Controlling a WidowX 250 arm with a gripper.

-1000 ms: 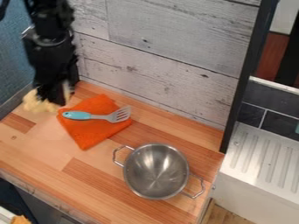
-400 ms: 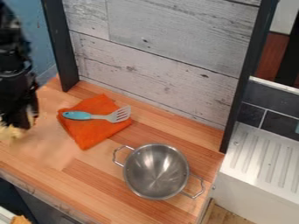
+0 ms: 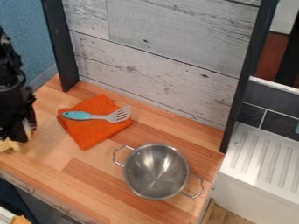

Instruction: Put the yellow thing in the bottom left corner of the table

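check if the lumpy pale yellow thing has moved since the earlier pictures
Yes: the yellow thing has moved left and down in the view, away from the orange cloth.

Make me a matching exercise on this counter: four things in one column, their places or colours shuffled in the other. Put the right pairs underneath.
Things
1. Pot
2. Yellow thing
3. Spatula
4. Cloth

Places and colours
A. At the left edge of the view, by the lower end of the black arm
B. Orange, partly covered by a utensil
C. Silver metal, with a handle on each of two sides
D. Blue-handled, lying on the cloth

Right pairs: 1-C, 2-A, 3-D, 4-B
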